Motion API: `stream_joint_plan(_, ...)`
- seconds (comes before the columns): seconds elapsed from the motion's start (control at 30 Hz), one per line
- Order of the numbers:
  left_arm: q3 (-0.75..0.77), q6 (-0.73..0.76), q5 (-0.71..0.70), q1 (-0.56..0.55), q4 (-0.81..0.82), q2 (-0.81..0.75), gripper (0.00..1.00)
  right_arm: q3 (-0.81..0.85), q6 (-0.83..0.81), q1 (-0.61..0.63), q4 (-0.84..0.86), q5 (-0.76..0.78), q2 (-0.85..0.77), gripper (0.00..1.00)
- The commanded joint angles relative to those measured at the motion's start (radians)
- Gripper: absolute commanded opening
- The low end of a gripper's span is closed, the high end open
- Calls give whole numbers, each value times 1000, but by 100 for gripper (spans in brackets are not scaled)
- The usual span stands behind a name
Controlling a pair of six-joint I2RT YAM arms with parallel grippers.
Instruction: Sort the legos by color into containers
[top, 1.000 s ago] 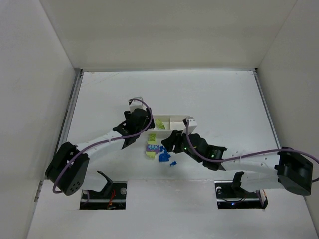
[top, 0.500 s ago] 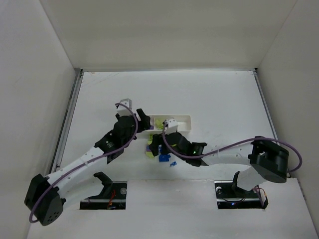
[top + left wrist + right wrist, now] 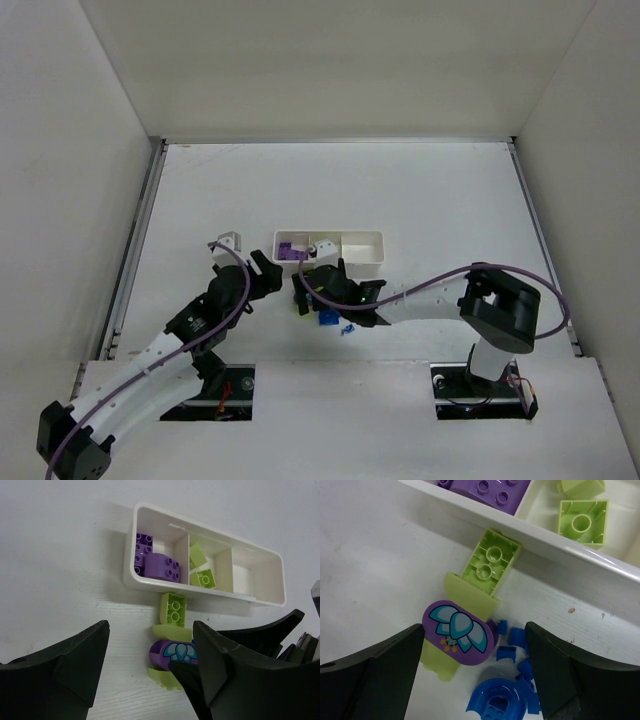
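The white tray [image 3: 365,236] lies mid-table. In the left wrist view its left compartment [image 3: 131,555] holds purple bricks [image 3: 159,566], the middle one holds lime bricks [image 3: 204,577], and the right one [image 3: 272,570] holds nothing. Just in front of the tray lie a lime brick [image 3: 490,565], a purple rounded piece with a flower print [image 3: 460,632] on lime pieces, and several small blue pieces [image 3: 512,647]. My right gripper [image 3: 474,630] is open and hovers straddling the purple flower piece. My left gripper [image 3: 150,627] is open and empty, left of the pile [image 3: 318,308].
White enclosure walls stand at the left [image 3: 70,200], back and right. A metal rail [image 3: 140,230] runs along the table's left edge. The two arms' heads sit close together near the pile, the right arm's finger [image 3: 270,630] showing in the left wrist view.
My left gripper has drawn back from the tray's left compartment toward the near left, uncovering purple bricks there. My right gripper has moved left over the pile.
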Motion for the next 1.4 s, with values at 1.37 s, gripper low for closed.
stream_joint_plan(1.37, -130, -336, 441, 81, 172, -60, 73, -90, -26, 38, 130, -90, -180, 56)
